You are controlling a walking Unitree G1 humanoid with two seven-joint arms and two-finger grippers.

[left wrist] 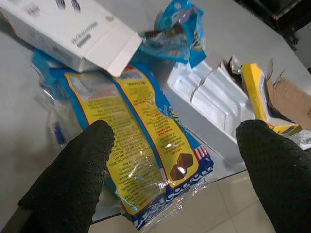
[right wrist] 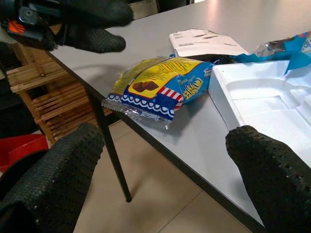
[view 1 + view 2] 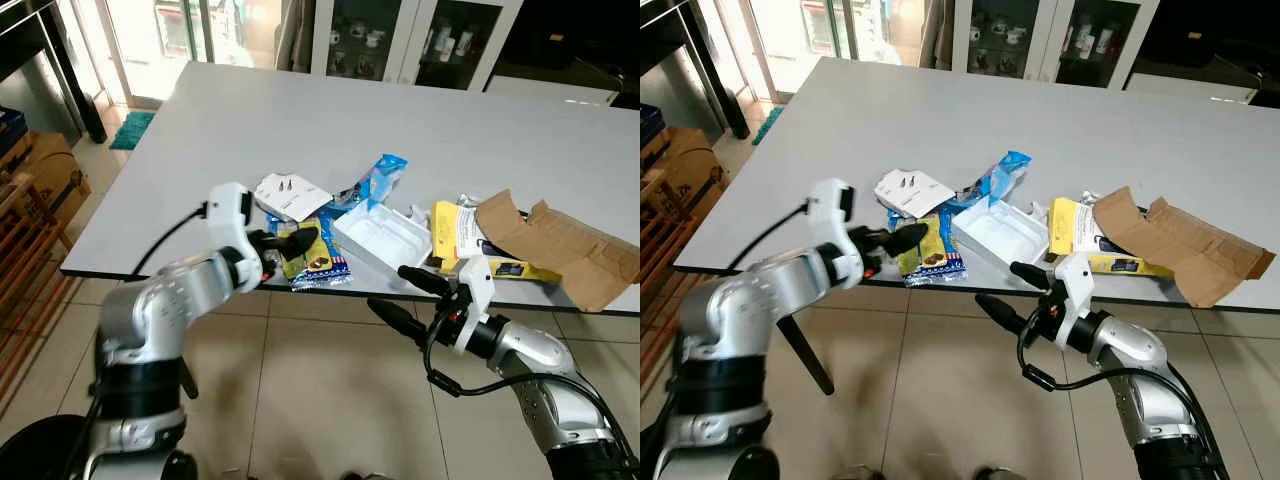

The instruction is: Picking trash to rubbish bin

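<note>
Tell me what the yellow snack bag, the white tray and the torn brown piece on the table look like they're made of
Yellow snack bag: thin glossy plastic film, judging by its glare and crinkles. White tray: probably molded foam or pulp, matte, with formed compartments. Torn brown piece: cardboard, dull, creased, with ragged edges.

Trash counted on the tabletop (image 3: 200, 130), kind by kind.
One yellow-and-blue snack packet (image 3: 318, 255), one white carton (image 3: 290, 195), one light blue wrapper (image 3: 383, 177), one white foam tray (image 3: 385, 238), one yellow box (image 3: 452, 235) and one torn piece of brown cardboard (image 3: 560, 245) are seen; two hands are counted, the left hand (image 3: 290, 243) and the right hand (image 3: 405, 295), each with two black fingers.
</note>
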